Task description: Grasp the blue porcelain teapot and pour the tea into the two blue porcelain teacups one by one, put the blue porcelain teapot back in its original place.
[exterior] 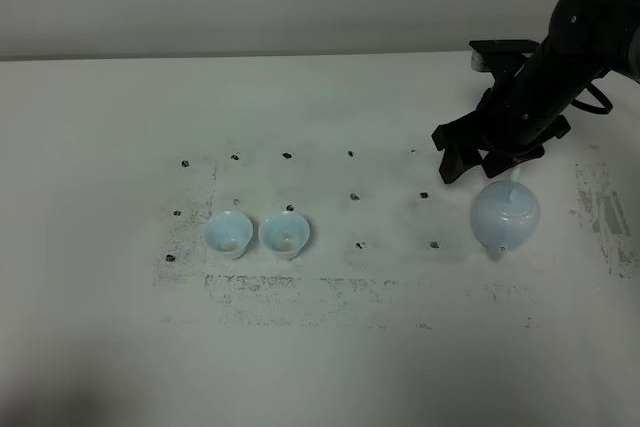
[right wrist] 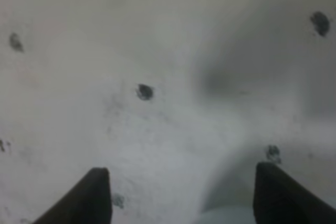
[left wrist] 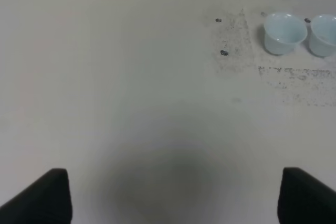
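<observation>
The blue porcelain teapot [exterior: 505,215] stands on the table at the right, its spout toward the front. My right gripper [exterior: 474,165] hangs open just behind and above it, touching nothing. In the right wrist view the right gripper [right wrist: 184,198] has its dark fingers partly open, and only a pale sliver of the teapot [right wrist: 231,216] shows at the frame edge. The two blue porcelain teacups [exterior: 228,235] [exterior: 285,235] stand side by side at the left centre. The left wrist view shows the same cups [left wrist: 284,32] [left wrist: 323,35] far ahead of my open left gripper [left wrist: 170,198], which holds nothing.
The white table [exterior: 330,347] carries small dark dots [exterior: 355,196] in rows and scuffed grey patches [exterior: 300,292] in front of the cups. A pale wall runs along the far edge. The left arm is outside the exterior high view.
</observation>
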